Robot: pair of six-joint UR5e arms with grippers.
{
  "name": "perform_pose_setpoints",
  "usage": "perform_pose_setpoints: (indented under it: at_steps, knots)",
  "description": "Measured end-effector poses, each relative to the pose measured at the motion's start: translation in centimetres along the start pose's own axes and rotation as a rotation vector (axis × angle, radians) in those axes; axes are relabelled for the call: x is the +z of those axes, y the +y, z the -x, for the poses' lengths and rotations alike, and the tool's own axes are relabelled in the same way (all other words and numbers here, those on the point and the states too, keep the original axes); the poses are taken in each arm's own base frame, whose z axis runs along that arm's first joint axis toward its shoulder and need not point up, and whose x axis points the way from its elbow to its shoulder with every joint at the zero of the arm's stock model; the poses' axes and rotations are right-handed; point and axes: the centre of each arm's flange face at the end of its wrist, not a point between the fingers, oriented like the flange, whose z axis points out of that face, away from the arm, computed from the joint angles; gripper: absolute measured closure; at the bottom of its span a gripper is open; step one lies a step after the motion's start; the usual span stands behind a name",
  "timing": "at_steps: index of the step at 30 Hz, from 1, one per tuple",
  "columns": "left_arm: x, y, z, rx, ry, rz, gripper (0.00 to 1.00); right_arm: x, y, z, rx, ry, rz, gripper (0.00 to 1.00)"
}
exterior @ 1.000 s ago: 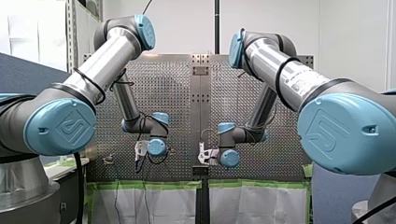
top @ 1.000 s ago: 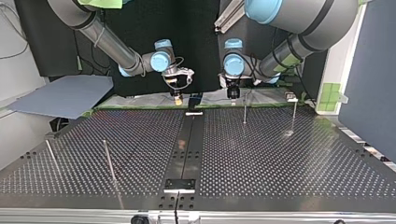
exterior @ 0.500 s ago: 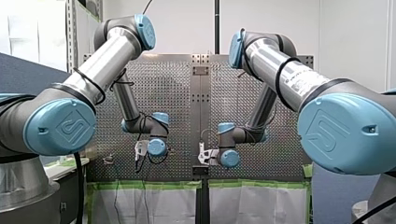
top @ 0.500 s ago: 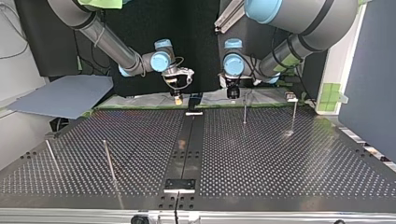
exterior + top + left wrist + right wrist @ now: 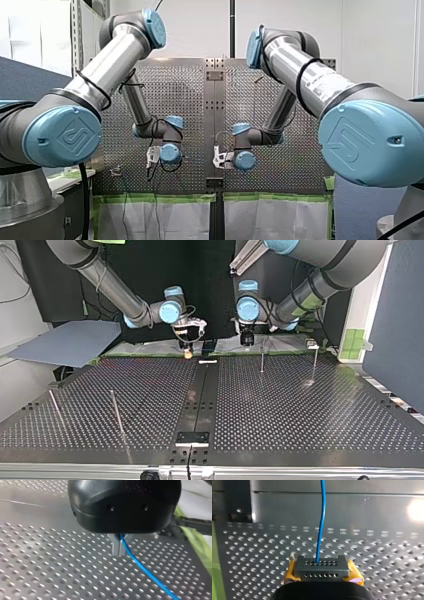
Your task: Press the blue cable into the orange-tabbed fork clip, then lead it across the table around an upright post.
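Observation:
A thin blue cable runs between my two grippers. In the left wrist view my left gripper has its metal fingers shut on the cable just above the perforated plate, and the cable trails away beside it. In the right wrist view my right gripper, with yellow pads, is shut on the blue cable, which leads straight ahead over the plate. In the top view my right gripper and my left gripper hang side by side at the far table edge. I cannot make out the orange-tabbed clip.
Thin upright posts stand on the perforated table: two at the top view's right, two at its left. A dark centre strip runs down the table. A grey board lies off the left edge.
Both wrists have shifted slightly up in the front view. In the top view my right gripper has dipped toward the table edge and my left has edged a little left.

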Motion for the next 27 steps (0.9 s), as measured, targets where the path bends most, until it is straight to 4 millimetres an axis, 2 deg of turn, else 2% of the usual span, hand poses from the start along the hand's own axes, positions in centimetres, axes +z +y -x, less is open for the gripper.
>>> perform_pose_setpoints:
  at_steps: [7, 10, 20, 27]
  knots:
    - [-1.3, -1.0, 3.7, -0.022, -0.027, -0.019, 1.0, -0.6, -0.2, -1.6, -0.004, -0.031, -0.001, 1.0]
    - [-1.7, -1.2, 5.3, -0.035, -0.049, -0.025, 1.0, -1.0, -0.5, -3.1, -0.003, -0.034, -0.004, 1.0]
    - [-4.2, -2.3, 9.9, -0.055, -0.068, -0.045, 1.0, -2.3, -0.7, -9.8, 0.003, -0.018, -0.008, 1.0]
    - [-5.3, -2.9, 14.9, -0.069, -0.12, -0.057, 1.0, -3.1, -0.7, -14.0, 0.008, 0.018, -0.009, 1.0]
